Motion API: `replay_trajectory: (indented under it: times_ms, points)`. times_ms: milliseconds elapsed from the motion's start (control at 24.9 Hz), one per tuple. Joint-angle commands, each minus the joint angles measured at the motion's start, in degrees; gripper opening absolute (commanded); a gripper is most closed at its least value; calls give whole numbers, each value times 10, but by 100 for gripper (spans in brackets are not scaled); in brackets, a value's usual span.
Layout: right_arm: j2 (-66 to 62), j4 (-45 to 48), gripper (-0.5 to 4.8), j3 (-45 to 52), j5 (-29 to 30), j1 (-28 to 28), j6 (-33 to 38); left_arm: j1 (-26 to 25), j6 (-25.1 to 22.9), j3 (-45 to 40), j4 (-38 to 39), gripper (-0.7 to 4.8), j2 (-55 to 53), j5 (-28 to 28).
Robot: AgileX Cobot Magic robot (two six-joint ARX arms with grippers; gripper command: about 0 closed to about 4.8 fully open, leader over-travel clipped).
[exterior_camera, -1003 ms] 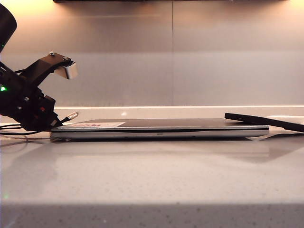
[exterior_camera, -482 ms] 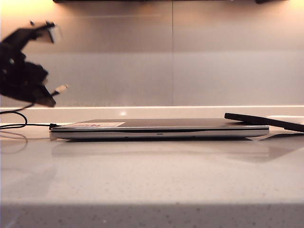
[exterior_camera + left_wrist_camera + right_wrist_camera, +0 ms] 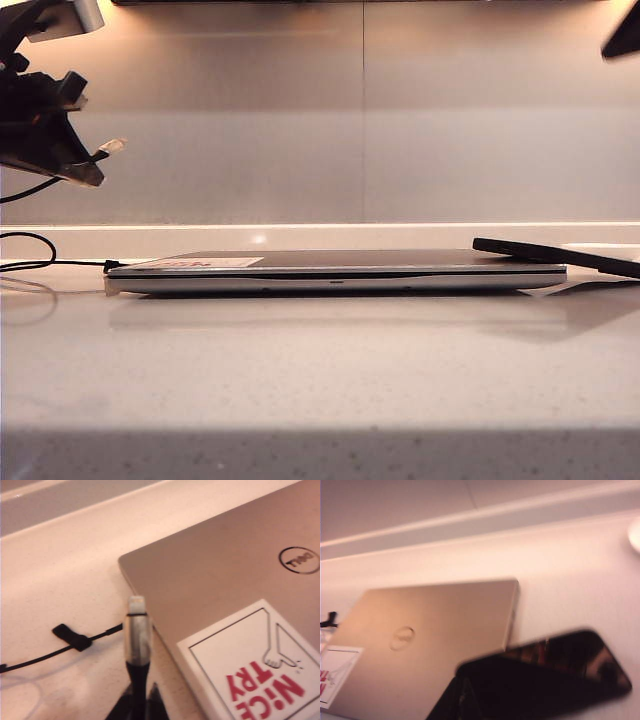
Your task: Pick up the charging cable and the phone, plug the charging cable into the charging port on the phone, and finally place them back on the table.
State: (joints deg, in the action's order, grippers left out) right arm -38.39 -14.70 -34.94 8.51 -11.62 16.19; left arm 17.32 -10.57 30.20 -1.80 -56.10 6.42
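My left gripper (image 3: pixel 85 168) hangs high at the far left of the exterior view, shut on the charging cable (image 3: pixel 100 152). The cable's silver-white tip (image 3: pixel 137 630) sticks out past the black fingertips (image 3: pixel 155 707), above the table (image 3: pixel 320 370) beside the laptop's corner. The phone (image 3: pixel 560 255), a slim black slab, lies tilted with one end on the laptop's right end. In the right wrist view the phone (image 3: pixel 545 672) fills the space just beyond my right gripper (image 3: pixel 457 702), which is shut and holds nothing. Only a dark corner of that gripper (image 3: pixel 624 40) shows, high at the exterior view's top right.
A closed silver-grey laptop (image 3: pixel 335 270) with a red-lettered sticker (image 3: pixel 250 665) lies across the middle of the table. The rest of the thin black charging cable, with a black strap on it, lies on the table by the laptop's left end. A wall panel stands behind.
My left gripper has risen from the laptop's left end to the upper left, carrying the charging cable. A bit of the right gripper has come into view at top right. The phone has not moved.
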Motion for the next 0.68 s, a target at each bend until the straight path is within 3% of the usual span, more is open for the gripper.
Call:
replay_trajectory:
  times_ms: [40, 281, 441, 482, 682]
  points:
    - [0, 11, -6, 21, 22, 17, 53, 23, 5, 11, -5, -7, 2, 3]
    - [0, 57, -6, 66, 34, 20, 131, 75, 22, 15, 4, -7, 1, 3]
    - [0, 59, 3, 95, 36, 20, 279, 107, 67, 17, 36, -7, 0, 3]
    - [0, 58, 27, 97, 36, 20, 296, 110, 68, 17, 37, -7, 0, 3]
    - [0, 33, 263, 98, 25, 21, 366, 111, 67, 17, 36, -7, 0, 3]
